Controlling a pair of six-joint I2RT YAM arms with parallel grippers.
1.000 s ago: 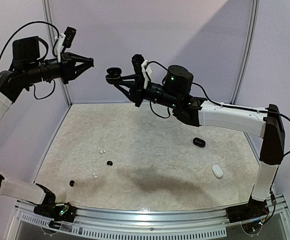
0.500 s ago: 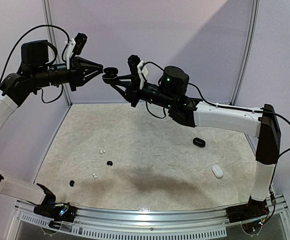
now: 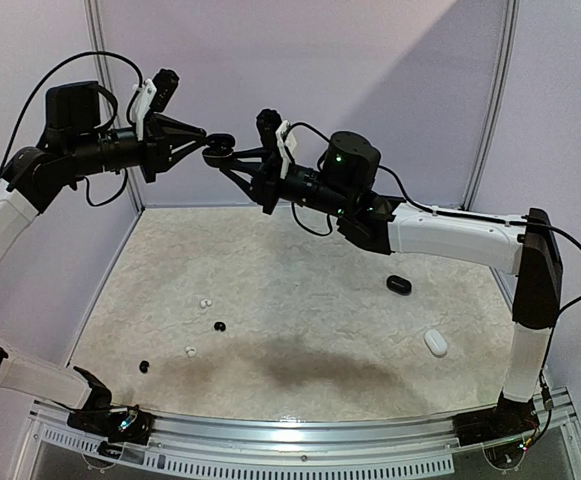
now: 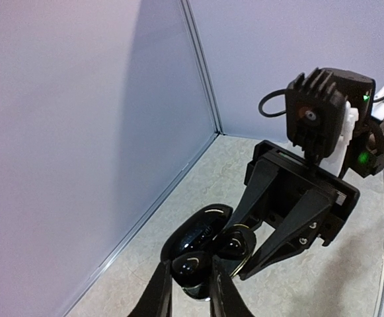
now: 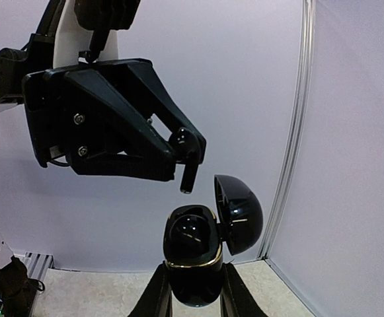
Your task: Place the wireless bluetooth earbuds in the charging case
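My right gripper (image 3: 232, 155) is shut on an open glossy black charging case (image 5: 192, 261) with a gold rim and holds it high above the table, its lid (image 5: 239, 214) hinged back. My left gripper (image 3: 200, 141) is shut on a black earbud (image 5: 188, 158), whose stem points down just above the case's mouth. In the left wrist view the earbud (image 4: 193, 263) sits between my fingers (image 4: 157, 297), against the open case (image 4: 208, 228). Two white earbuds (image 3: 205, 302) (image 3: 190, 351) and two black earbuds (image 3: 219, 326) (image 3: 144, 366) lie on the table at the left.
A closed black case (image 3: 398, 284) and a closed white case (image 3: 435, 342) lie on the right of the speckled table (image 3: 300, 270). Grey walls stand behind and at both sides. A metal rail (image 3: 300, 435) runs along the near edge.
My left gripper has moved right with the black earbud until it meets the open case. My right gripper shifted slightly left and up with the case, then held still.
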